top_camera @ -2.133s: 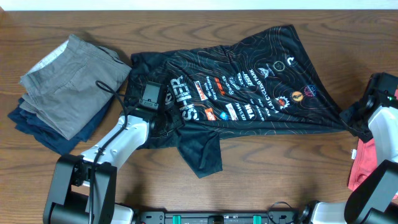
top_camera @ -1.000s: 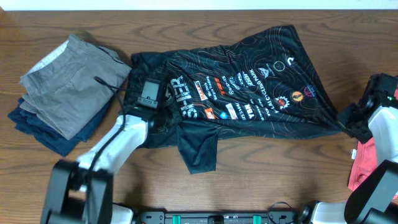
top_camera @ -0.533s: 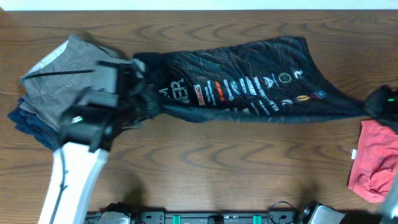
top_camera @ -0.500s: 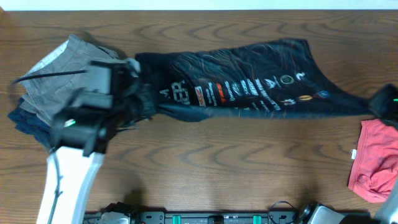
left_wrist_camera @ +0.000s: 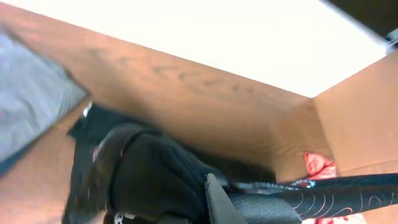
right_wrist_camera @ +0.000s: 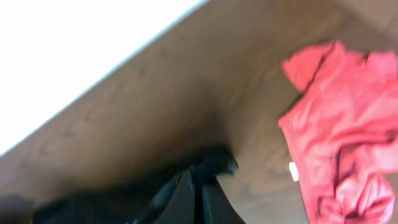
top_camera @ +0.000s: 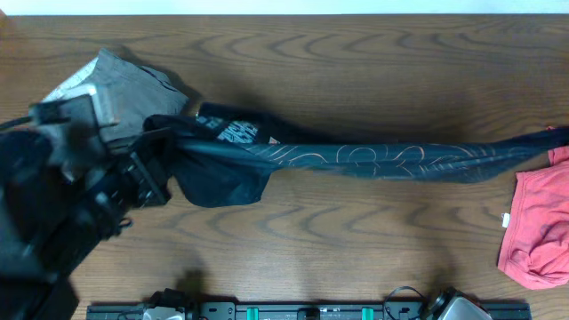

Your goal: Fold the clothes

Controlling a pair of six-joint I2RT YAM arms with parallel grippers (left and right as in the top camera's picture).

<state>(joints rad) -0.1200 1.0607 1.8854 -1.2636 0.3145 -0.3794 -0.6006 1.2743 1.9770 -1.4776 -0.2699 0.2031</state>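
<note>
The black jersey (top_camera: 373, 160) with fine contour lines is lifted off the table and stretched into a long band from left to right. My left gripper (top_camera: 156, 151) is shut on its left end, raised high near the camera; a loose flap (top_camera: 218, 182) hangs below it. In the left wrist view the jersey (left_wrist_camera: 323, 193) runs taut from the fingers (left_wrist_camera: 217, 202). My right gripper is out of the overhead view at the right edge; in the right wrist view its fingers (right_wrist_camera: 198, 190) are shut on dark jersey cloth (right_wrist_camera: 214, 163).
Folded grey and navy trousers (top_camera: 120, 80) lie at the back left, partly under my left arm. A red shirt (top_camera: 533, 222) lies at the right edge and also shows in the right wrist view (right_wrist_camera: 339, 124). The wooden table (top_camera: 338, 249) lies below.
Both arms have risen and pulled apart, lifting the jersey off the table and stretching it from a spread sheet into a narrow taut band. The right gripper has left the overhead view.
</note>
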